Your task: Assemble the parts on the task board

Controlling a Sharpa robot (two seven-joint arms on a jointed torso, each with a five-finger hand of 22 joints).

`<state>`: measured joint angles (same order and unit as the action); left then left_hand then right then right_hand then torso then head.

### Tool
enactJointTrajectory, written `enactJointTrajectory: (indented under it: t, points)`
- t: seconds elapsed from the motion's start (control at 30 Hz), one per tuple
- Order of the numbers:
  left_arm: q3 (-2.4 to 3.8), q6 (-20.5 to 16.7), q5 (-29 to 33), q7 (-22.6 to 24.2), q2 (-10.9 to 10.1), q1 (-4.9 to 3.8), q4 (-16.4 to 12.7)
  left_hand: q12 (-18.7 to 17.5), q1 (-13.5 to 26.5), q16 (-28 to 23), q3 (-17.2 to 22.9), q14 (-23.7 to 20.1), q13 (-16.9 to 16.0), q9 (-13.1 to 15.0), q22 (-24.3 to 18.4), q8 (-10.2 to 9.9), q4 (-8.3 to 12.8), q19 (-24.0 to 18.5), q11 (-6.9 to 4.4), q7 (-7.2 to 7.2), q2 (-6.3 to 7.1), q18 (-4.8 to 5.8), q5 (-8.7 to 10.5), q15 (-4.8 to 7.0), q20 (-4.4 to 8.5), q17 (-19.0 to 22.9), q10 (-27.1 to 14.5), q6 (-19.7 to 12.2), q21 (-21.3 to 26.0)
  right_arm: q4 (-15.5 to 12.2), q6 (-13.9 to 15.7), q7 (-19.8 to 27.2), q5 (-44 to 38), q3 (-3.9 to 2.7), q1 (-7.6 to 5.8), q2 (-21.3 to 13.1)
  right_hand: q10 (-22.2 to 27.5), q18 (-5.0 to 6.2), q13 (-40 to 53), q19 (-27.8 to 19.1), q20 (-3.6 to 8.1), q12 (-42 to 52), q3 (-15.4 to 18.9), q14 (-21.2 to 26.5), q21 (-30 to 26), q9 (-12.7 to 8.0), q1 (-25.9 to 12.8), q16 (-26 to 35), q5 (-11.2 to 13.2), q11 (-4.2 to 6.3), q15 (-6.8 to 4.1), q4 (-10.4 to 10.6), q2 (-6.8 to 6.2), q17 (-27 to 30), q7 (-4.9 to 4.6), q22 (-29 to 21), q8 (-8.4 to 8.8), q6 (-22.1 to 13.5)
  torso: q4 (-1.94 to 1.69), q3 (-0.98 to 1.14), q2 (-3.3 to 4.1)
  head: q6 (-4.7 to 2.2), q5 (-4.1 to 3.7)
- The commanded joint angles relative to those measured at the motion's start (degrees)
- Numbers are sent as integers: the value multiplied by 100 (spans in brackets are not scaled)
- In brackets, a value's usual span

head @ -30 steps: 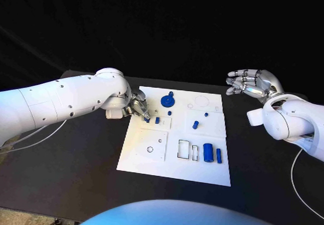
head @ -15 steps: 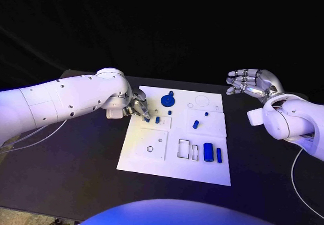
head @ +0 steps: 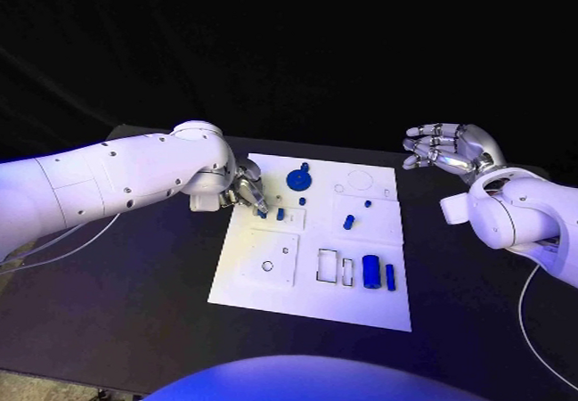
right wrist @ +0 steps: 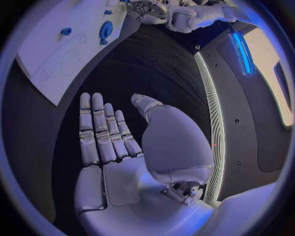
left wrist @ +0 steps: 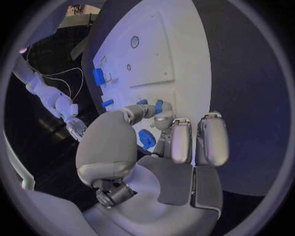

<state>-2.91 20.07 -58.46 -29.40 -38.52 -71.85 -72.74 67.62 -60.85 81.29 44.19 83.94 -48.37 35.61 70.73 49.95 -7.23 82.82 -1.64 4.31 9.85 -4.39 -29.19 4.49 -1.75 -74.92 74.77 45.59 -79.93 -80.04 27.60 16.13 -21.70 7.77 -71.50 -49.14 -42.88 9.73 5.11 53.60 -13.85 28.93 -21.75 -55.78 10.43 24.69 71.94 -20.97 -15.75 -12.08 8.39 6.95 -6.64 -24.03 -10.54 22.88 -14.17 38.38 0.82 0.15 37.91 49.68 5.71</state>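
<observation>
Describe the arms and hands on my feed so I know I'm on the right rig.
Both arms are glossy white rounded shells with small dark dots; a thin white cable trails from each. The left hand and right hand are silver metal with segmented fingers; the wrist views show pale grey pads on the palms and fingers.

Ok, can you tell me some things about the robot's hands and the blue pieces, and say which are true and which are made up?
1. The left hand is at the task board's edge, by small blue parts. True.
2. The right hand holds a blue part. False: it holds nothing, its fingers apart, off the board.
3. A round blue part lies at the board's far end. True.
4. The big blue cylinder lies off the board on the black table. False: it lies on the board.
</observation>
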Motion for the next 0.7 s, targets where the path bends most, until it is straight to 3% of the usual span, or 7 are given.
enactJointTrajectory:
  t: [0.03, 0.7]
  points:
    - [-11, 204, -24, -99, 26, 16, -2, 28, 4, -3, 743, 297, -15, 6, 16, 22, 788, 15, 4, -151, -53, 54, -45, 32, 36, -331, 42, 181, -36, -4, -49, 32, -27, -2, 3, 3, 25, 53, -6, 21, -22, 25, 28, 11, -30, -6, 4, 34, -28, 4, -7, -19, 47, 5, -542, -6, -27, -54, -2, 0, 1, 8, -1]
    - [-12, 199, -83, -151, 151, 16, 36, 106, 101, 3, 558, 305, -139, -49, 148, 54, 710, 71, -30, -201, -144, 80, -95, 50, 50, -339, 192, 274, -104, -5, -48, 30, -24, -2, 3, 12, 33, 53, -27, 31, -23, 44, 43, 9, -42, -13, -5, 44, -45, 3, -6, -9, 52, 6, -544, -32, -37, -59, -3, 4, -3, 1, 6]
